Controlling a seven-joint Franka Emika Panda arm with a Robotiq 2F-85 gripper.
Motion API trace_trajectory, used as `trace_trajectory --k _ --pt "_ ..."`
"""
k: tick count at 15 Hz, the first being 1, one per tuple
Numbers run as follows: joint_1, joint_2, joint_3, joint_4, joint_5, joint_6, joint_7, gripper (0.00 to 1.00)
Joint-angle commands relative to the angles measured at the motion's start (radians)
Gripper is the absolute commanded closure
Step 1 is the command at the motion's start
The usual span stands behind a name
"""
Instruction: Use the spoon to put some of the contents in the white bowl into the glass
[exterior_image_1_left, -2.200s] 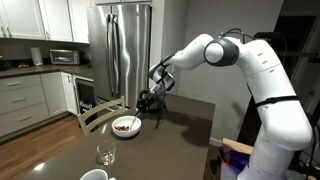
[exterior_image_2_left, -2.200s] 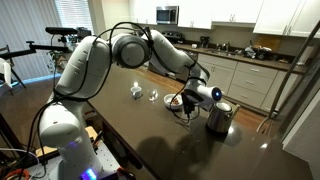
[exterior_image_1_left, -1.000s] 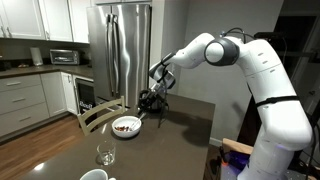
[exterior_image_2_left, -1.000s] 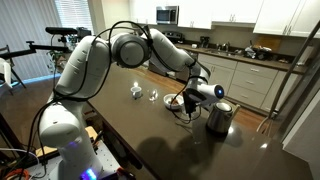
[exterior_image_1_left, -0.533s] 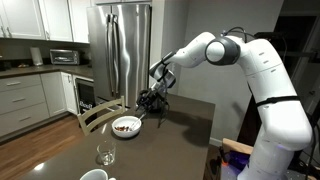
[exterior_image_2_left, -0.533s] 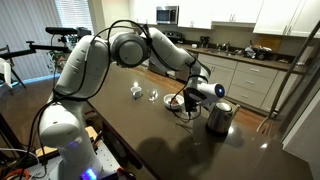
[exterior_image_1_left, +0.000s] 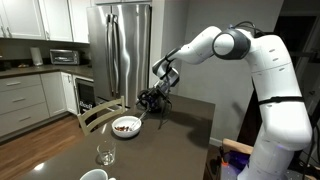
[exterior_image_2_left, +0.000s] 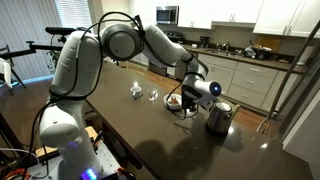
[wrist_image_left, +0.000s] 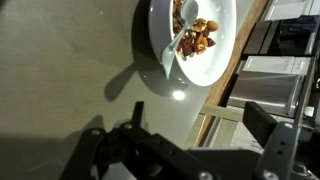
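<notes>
Our dark table, with four things standing on its top

We see a dark brown, glossy table whose top mirrors the room's light. We take the white bowl as our mark: it sits close to the table's edge, partway along it. In an exterior view the glass stands upright near the bowl, apart from it. A white cup stands just beyond the glass, on the side away from the bowl. On the bowl's opposite side a steel kettle stands near the bowl. In the wrist view the bowl throws a soft shadow on the bare top beside it.
</notes>
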Motion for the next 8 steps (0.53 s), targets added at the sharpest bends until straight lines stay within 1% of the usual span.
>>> trace_trajectory --k 1,4,7,8 --pt "0.006 -0.087 0.023 -0.127 0.122 0.057 -0.002 0.00" --pt "0.025 -0.111 0.028 -0.179 0.227 0.071 -0.027 0.00" --pt "0.045 -0.117 0.025 -0.205 0.274 0.073 -0.044 0.00" --pt "0.052 -0.116 0.022 -0.208 0.269 0.070 -0.043 0.00"
